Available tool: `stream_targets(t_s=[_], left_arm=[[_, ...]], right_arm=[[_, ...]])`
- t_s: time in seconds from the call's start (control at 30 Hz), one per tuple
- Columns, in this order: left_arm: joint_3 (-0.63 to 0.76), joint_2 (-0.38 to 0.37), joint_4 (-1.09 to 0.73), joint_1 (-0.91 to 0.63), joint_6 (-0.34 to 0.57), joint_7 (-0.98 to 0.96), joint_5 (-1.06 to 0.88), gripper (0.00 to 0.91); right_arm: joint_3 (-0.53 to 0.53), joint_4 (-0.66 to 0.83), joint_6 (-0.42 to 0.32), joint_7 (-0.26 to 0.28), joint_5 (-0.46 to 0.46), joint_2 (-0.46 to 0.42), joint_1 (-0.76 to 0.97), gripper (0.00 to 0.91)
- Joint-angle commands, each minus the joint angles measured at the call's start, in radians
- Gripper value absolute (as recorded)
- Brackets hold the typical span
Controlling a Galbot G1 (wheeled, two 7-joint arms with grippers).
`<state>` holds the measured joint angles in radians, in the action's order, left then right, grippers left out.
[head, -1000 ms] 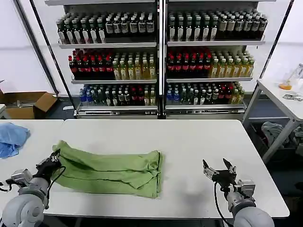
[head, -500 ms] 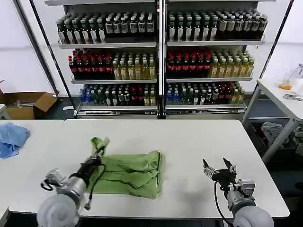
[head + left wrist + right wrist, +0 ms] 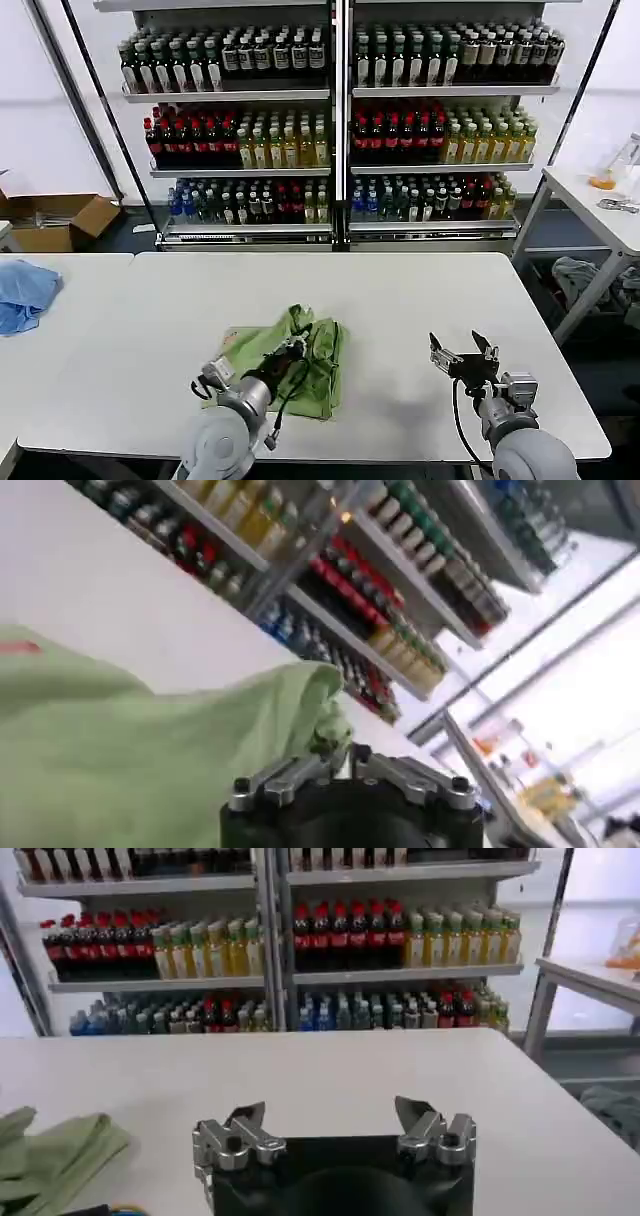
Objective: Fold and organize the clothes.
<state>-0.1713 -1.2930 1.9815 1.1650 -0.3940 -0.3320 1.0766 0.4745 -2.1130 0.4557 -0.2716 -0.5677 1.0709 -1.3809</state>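
Note:
The clothes are one sage-green shirt (image 3: 312,362), bunched in folds near the front of the white table (image 3: 400,300). My left gripper (image 3: 296,340) is shut on an edge of the shirt and holds it lifted over the rest of the cloth. In the left wrist view the green cloth (image 3: 150,750) drapes from the closed left gripper (image 3: 340,755). My right gripper (image 3: 463,350) is held open above the table to the right, apart from the shirt. In the right wrist view its fingers (image 3: 245,1123) stand wide with bare table between them, and the shirt's edge (image 3: 50,1148) lies off to one side.
A light-blue cloth (image 3: 25,292) lies on the adjoining table at far left. Shelves of bottles (image 3: 340,130) stand behind the table. Another table (image 3: 600,205) is at the right, a cardboard box (image 3: 60,220) on the floor at left.
My left gripper has carried the shirt's left edge rightward across the table, folding it over the right part. The right arm has not moved.

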Motion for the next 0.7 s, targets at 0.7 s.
stream_targets(t_s=[0.7], left_arm=[[-0.337,0.213,-0.168,0.163,0.044,0.077,-0.320,0.907]], right_arm=[[0.009,-0.004,0.003,-0.002,0.005,0.016,-0.006,0.907]])
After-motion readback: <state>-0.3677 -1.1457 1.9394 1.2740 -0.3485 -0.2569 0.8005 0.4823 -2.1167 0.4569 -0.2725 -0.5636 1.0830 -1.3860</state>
